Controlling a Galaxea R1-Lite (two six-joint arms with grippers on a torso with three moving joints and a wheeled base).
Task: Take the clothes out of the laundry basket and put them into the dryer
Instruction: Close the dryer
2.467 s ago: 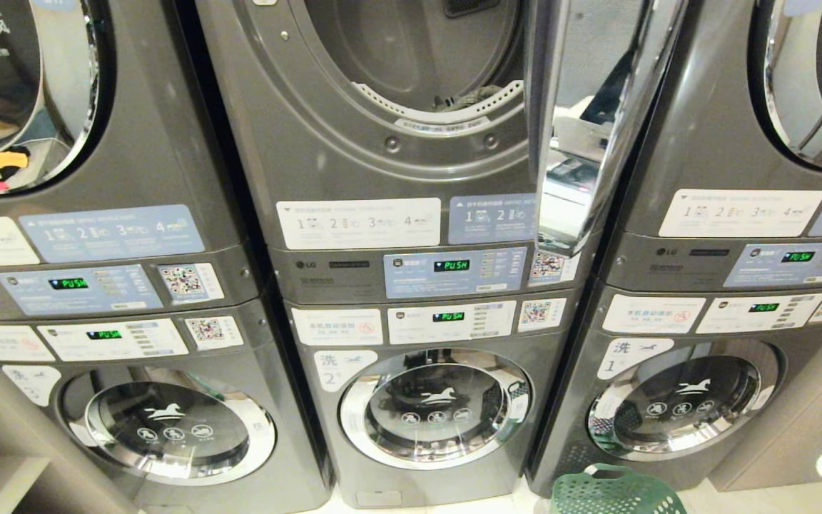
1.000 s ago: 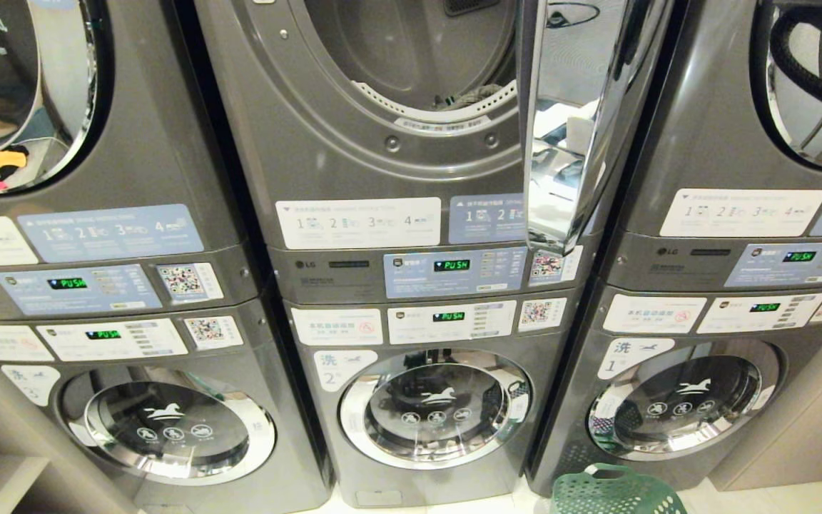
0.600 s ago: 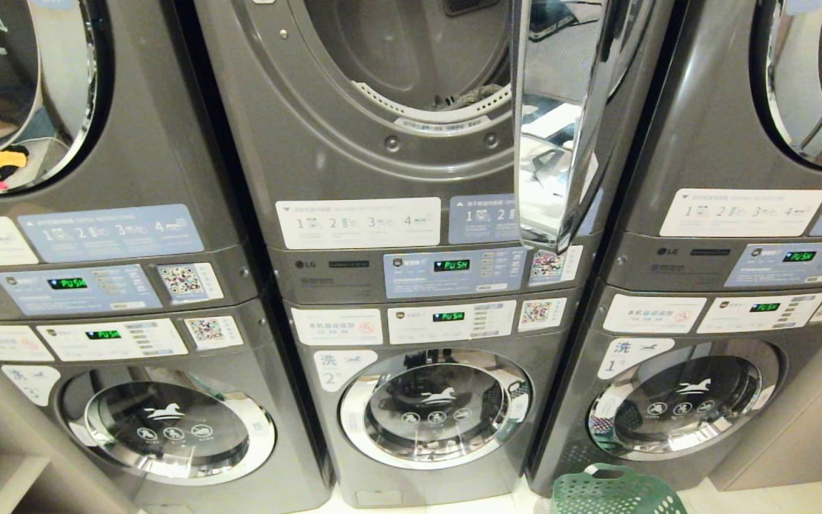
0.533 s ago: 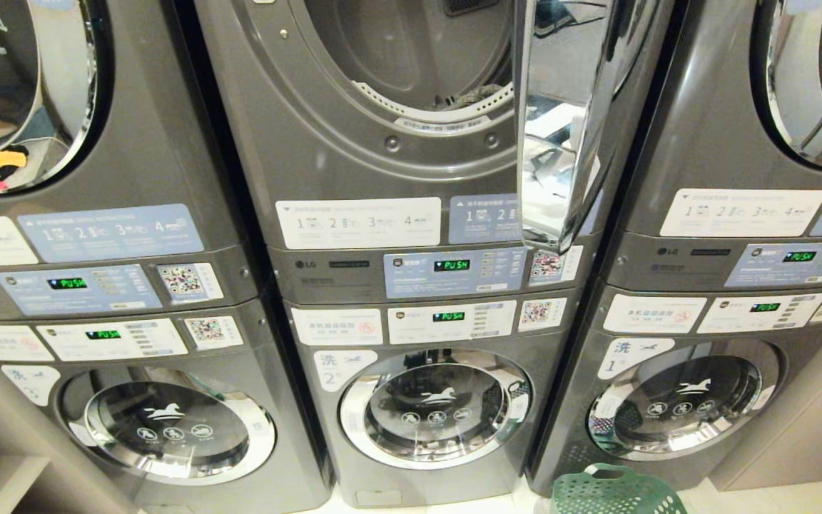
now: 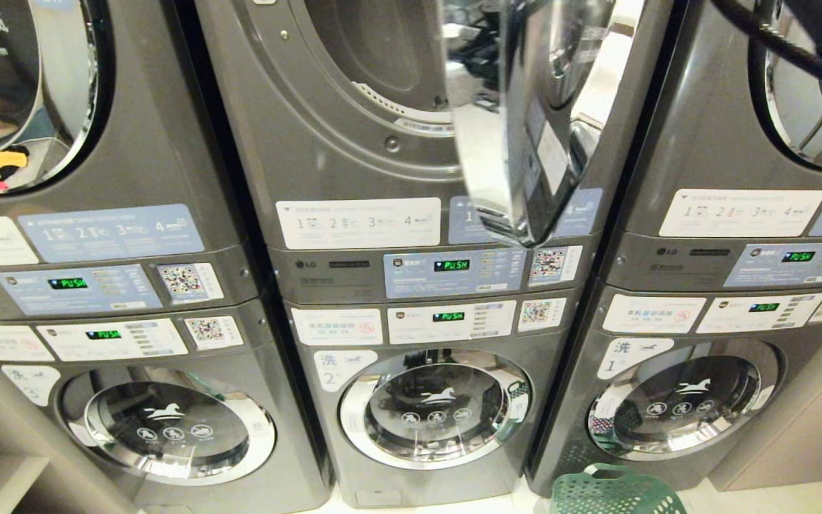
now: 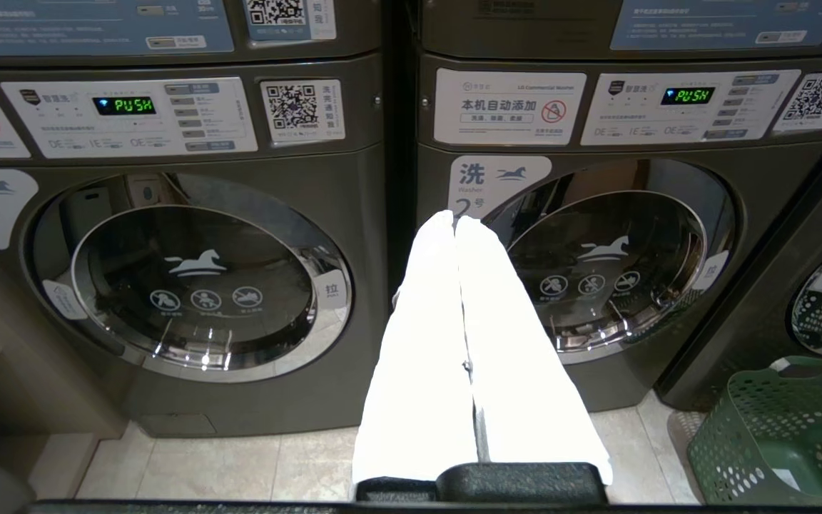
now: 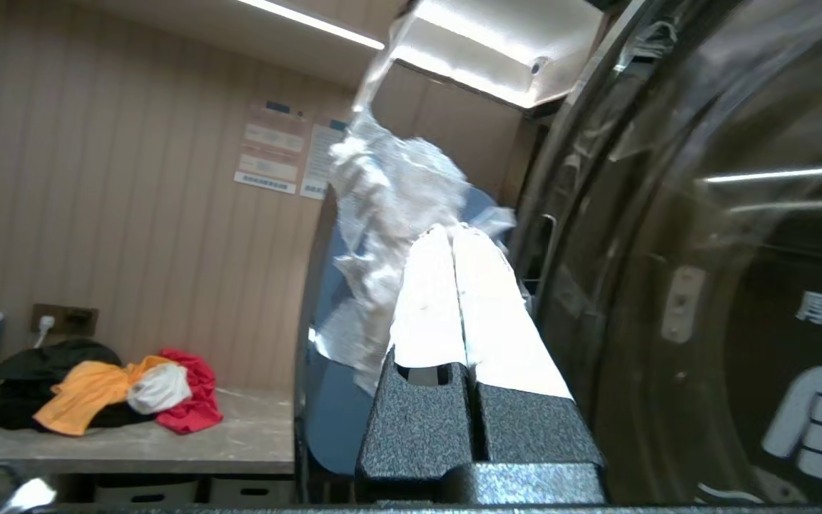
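**Dryer door partly swung across its opening**

Head view: dryer door [image 5: 525,121] half covers the drum; laundry basket [image 5: 614,492] on the floor.

Left wrist: left gripper [image 6: 457,228] pressed together, empty, facing washers.

Right wrist: right gripper [image 7: 454,235] closed, empty, beside the door glass.

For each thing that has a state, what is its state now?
Middle dryer door: partly open, swung across the drum opening.
Middle washer door: shut.
Laundry basket: on the floor, only partly in view.
Left gripper: jaws shut, empty.
Right gripper: jaws shut, empty, beside the dryer door.
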